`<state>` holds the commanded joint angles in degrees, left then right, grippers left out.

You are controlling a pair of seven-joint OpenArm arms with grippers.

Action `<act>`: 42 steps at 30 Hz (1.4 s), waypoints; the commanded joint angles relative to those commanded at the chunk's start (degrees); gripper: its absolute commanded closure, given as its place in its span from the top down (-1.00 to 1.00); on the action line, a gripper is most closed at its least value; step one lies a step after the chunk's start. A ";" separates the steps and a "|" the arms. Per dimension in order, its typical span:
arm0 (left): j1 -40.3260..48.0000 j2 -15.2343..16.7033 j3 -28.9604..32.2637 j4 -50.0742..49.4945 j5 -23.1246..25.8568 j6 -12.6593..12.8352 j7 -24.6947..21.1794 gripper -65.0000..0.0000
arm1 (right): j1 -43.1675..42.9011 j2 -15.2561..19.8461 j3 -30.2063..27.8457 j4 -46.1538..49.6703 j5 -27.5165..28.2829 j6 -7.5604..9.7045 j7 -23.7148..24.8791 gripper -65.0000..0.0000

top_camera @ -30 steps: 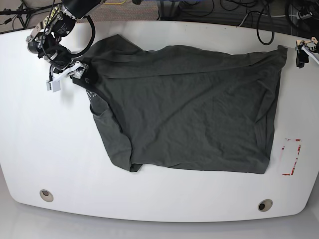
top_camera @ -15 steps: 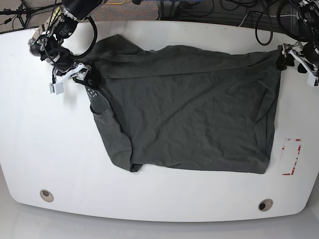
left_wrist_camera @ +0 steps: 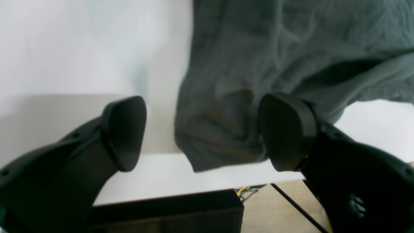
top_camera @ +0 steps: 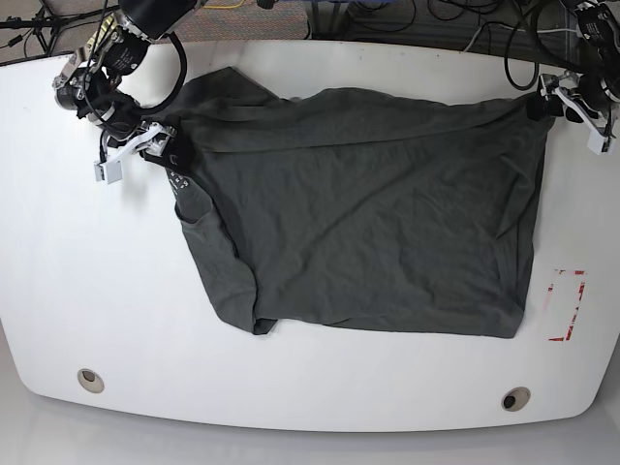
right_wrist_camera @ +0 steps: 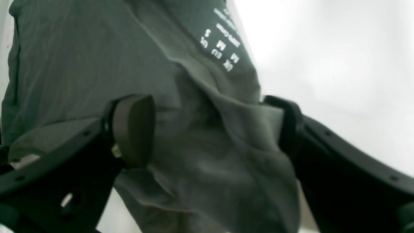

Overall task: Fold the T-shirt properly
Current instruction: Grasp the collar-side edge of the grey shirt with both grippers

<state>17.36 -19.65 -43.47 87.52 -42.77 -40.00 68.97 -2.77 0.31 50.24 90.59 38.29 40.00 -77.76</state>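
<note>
The dark grey T-shirt [top_camera: 368, 213] lies spread flat on the white table [top_camera: 97, 281], collar end to the left. At the collar edge my right gripper [top_camera: 160, 145] is open. In the right wrist view, the right gripper [right_wrist_camera: 210, 129] straddles a raised fold of the T-shirt [right_wrist_camera: 97, 58] just below the white printed neck label [right_wrist_camera: 223, 45]. My left gripper [top_camera: 544, 105] is at the shirt's far right corner. In the left wrist view, the left gripper [left_wrist_camera: 203, 132] stands open with that corner of the T-shirt [left_wrist_camera: 258, 48] lying between the fingers [left_wrist_camera: 286, 129], close to the right-hand one.
A red-outlined mark [top_camera: 567, 305] sits on the table near its right edge. Two round holes [top_camera: 90, 380] [top_camera: 515, 399] are in the front corners. Cables [top_camera: 504, 48] run behind the far edge. A black box [left_wrist_camera: 168, 210] shows below the table edge.
My left gripper has come in from over the table's far right part to the shirt's far right corner. The right gripper has stayed at the collar, shifting only slightly.
</note>
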 joint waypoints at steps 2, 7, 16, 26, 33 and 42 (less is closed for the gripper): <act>-0.18 0.00 1.41 0.00 0.00 0.00 0.00 0.67 | 0.00 0.00 0.00 0.00 0.00 0.00 0.00 0.50; -0.44 0.35 4.66 0.00 0.00 0.00 0.00 0.67 | 0.00 0.00 0.00 0.00 0.00 0.00 0.00 0.50; -0.44 0.18 5.98 -5.54 0.09 0.00 -0.18 0.56 | 0.00 0.00 0.00 0.00 0.00 0.00 0.00 0.50; -2.37 0.18 6.07 -8.35 3.34 0.00 -0.35 -0.97 | 0.00 0.00 0.00 0.00 0.00 0.00 0.00 0.50; -2.20 0.35 6.07 -0.88 4.84 0.00 -0.18 -0.98 | 0.00 0.00 0.00 0.09 0.00 0.00 0.09 0.04; 0.18 -1.05 5.89 9.85 4.84 0.00 0.00 -0.98 | 0.00 0.00 0.09 0.44 0.00 0.00 0.09 -1.00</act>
<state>17.54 -20.70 -37.58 97.36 -37.93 -40.00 68.97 -2.77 0.31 50.33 91.03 38.29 40.00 -77.67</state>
